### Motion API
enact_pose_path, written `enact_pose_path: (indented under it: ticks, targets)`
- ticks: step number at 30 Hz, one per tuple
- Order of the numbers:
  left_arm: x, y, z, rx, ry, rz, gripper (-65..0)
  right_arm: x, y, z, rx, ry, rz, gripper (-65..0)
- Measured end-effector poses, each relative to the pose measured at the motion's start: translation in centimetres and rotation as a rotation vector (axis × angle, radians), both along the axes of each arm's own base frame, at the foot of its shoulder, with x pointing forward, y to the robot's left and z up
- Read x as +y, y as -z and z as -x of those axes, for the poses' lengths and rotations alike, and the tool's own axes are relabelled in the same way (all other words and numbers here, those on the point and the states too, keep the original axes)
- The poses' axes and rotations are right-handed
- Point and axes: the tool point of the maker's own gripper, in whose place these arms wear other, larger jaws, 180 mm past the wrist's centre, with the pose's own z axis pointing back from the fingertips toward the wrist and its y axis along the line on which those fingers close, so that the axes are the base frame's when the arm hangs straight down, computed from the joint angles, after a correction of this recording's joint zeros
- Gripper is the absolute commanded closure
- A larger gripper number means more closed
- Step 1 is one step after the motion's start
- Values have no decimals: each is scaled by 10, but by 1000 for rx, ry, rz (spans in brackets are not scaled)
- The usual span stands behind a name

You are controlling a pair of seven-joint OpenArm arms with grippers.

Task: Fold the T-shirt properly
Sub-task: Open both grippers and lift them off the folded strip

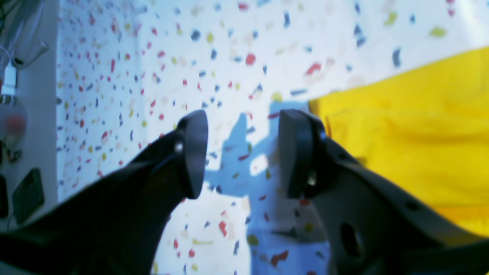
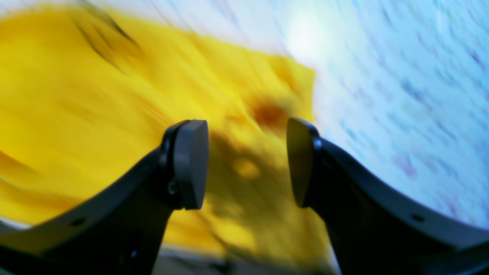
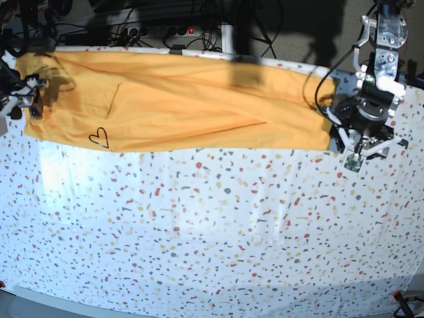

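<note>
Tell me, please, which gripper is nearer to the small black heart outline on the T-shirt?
The right gripper: it hovers open at the shirt's end where the heart outline sits. The left gripper, also open, is past the T-shirt's opposite end.

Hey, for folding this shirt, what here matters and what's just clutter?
For the job:
- T-shirt, folded into a long band
- left claw, open
- right claw, open

Just there:
- speckled table
- cables behind the table
- black heart outline, only a print
</note>
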Motion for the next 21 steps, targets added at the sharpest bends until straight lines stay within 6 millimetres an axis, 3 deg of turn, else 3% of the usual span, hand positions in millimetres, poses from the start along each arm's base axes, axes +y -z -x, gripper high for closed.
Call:
enact_pose_path:
  ticks: [3, 7, 13, 16, 21]
  targets:
    - [-10, 2, 1, 13, 12, 65, -293, 27, -21, -20, -100, -81, -130, -326]
    - [-15, 8, 3, 34, 13, 118, -293, 37, -20, -29, -76, -118, -138, -326]
    - [-16, 44, 19, 150, -14, 195, -293, 46, -16, -30, -62, -140, -148, -326]
    - [-7, 73, 34, 244, -50, 182, -292, 49, -15, -30, -60, -147, -151, -326]
    - [2, 76, 36, 266, -64, 120, -292, 49, -14, -30, -59, -147, -151, -326]
